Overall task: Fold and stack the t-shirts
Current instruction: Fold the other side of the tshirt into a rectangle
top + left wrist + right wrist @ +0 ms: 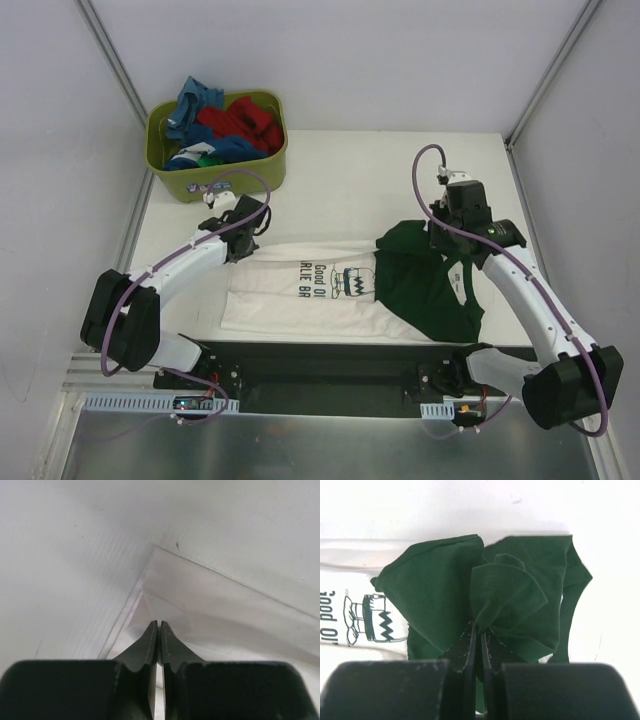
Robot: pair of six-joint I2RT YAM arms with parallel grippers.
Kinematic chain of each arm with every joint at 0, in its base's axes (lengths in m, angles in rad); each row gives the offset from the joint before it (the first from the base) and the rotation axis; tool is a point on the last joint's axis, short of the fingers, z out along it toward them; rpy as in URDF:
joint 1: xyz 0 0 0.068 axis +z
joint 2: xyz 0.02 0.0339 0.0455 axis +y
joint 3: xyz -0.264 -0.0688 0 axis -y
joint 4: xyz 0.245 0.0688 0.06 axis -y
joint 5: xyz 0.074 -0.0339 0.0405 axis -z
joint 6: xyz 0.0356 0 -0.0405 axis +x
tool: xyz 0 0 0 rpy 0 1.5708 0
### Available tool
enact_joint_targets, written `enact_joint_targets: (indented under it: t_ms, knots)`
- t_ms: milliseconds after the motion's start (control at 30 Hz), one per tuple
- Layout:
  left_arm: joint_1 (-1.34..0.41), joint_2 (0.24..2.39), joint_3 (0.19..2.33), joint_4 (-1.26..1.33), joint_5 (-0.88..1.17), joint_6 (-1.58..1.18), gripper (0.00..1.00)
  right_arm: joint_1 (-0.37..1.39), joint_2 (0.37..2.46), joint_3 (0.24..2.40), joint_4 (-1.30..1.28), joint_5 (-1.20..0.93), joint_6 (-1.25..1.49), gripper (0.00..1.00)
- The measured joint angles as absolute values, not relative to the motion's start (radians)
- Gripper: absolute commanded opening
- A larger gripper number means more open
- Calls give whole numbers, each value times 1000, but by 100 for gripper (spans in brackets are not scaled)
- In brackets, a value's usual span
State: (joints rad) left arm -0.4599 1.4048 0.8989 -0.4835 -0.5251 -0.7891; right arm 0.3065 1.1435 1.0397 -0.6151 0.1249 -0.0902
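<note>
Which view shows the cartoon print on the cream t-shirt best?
Top external view: the cartoon print and its lettering face up on the cream t-shirt. The right wrist view catches only part at its left edge; the left wrist view shows none.

An olive-green plastic tub (221, 181) stands at the far left corner of the white counter (380, 180), close to the white walls (330, 60). A black plate (330, 366) runs along the counter's near edge.

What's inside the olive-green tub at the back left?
Crumpled t-shirts: blue, red and a bit of green. They fill the tub, so its bottom and anything beneath them is hidden.
</note>
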Motion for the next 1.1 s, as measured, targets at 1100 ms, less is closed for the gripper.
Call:
enact_joint_targets:
  t_ms: [1100]
  knots:
    - [-505,1267,666,-498,-462,-880,27,310,957,757,-897,152,239,37]
